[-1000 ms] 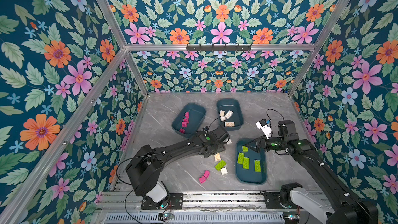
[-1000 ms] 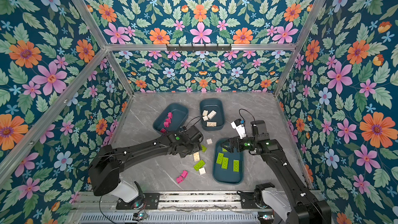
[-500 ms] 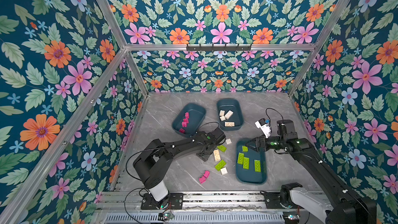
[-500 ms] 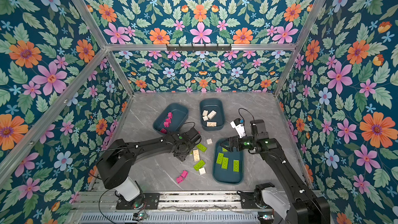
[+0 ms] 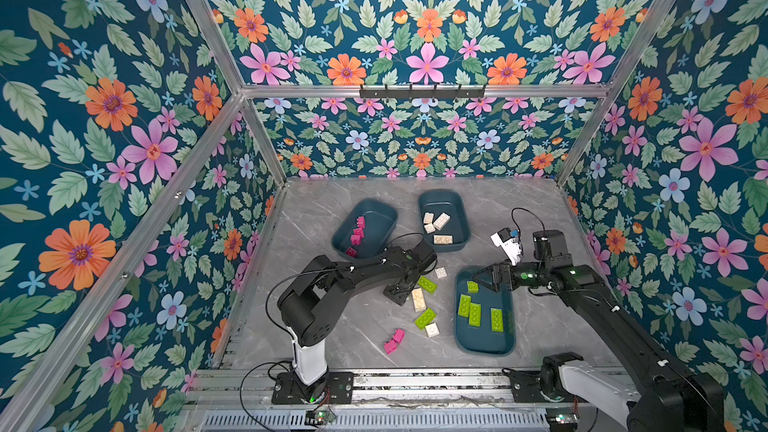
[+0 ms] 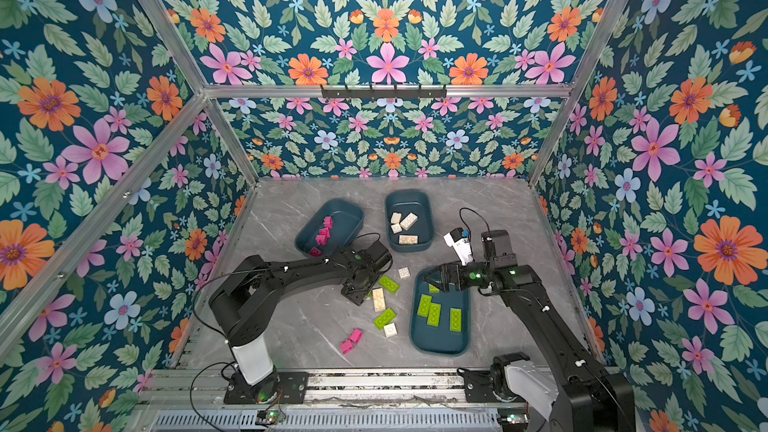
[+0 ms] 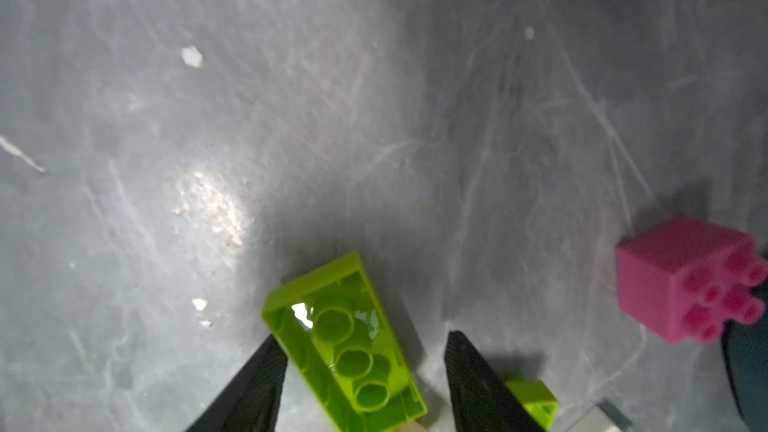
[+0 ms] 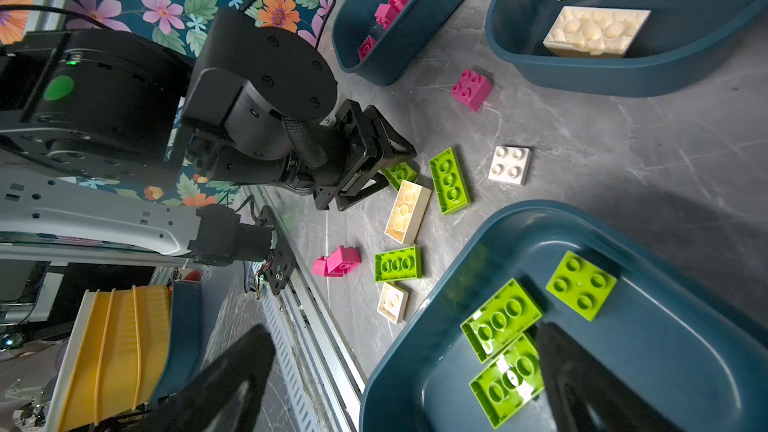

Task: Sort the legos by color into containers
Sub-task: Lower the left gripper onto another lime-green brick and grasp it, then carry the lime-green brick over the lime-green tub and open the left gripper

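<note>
Both top views show the containers: a teal tub of pink legos, another of cream ones, and a third with several green bricks. Loose legos lie between them: two green oblongs, a cream oblong, white squares and pink bricks. My left gripper is down at the table; in the left wrist view its jaws straddle a hollow-side-up green oblong, with a gap on one side. My right gripper hangs open over the green tub's far end.
A pink brick lies by the pink tub, under my left arm in the top views. A partly hidden green oblong sits at my left fingers. The metal rail runs along the front edge. Floral walls enclose the table.
My left gripper has moved down to the loose bricks, and its jaws have narrowed. The right arm has barely moved.
</note>
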`<state>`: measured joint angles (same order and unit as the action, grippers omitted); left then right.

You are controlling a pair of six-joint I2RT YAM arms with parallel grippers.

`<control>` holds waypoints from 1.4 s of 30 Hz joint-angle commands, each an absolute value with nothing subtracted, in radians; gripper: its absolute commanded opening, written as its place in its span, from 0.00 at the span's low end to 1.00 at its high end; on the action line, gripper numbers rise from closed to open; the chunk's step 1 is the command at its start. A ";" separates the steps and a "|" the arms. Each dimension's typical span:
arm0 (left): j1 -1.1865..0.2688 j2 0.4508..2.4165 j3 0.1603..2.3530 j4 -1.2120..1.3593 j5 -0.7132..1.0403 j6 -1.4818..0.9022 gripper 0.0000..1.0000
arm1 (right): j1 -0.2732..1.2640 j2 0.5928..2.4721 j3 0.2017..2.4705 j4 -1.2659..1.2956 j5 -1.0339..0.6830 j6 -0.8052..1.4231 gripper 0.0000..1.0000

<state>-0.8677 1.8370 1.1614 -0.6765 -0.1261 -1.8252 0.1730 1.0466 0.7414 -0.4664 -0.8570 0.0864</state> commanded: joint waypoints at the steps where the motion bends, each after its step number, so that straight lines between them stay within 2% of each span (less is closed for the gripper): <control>1: -0.856 1.865 1.195 -0.748 -0.118 -1.788 0.57 | 0.174 1.051 0.749 -0.447 -0.869 0.088 0.99; 15: -0.844 1.892 1.264 -0.822 -0.148 -1.664 0.26 | 0.172 1.055 0.757 -0.451 -0.870 0.085 0.99; 20: -0.830 1.850 1.283 -0.832 -0.200 -1.524 0.25 | 0.172 1.053 0.761 -0.455 -0.849 0.081 0.99; 23: -0.832 1.828 1.319 -0.764 -0.197 -1.351 0.23 | 0.172 1.046 0.761 -0.461 -0.845 0.083 0.99; 33: -0.903 1.766 1.424 -0.539 -0.017 -0.897 0.24 | 0.172 1.006 0.759 -0.509 -0.810 0.071 0.99; 42: -0.981 1.831 1.444 -0.354 0.167 -0.787 0.22 | 0.172 0.985 0.782 -0.540 -0.849 0.022 0.99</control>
<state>-0.9710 1.8141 1.4399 -0.4404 0.0803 -0.8520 0.1730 0.9977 0.7723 -0.5220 -0.8215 0.0566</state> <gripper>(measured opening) 0.315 0.991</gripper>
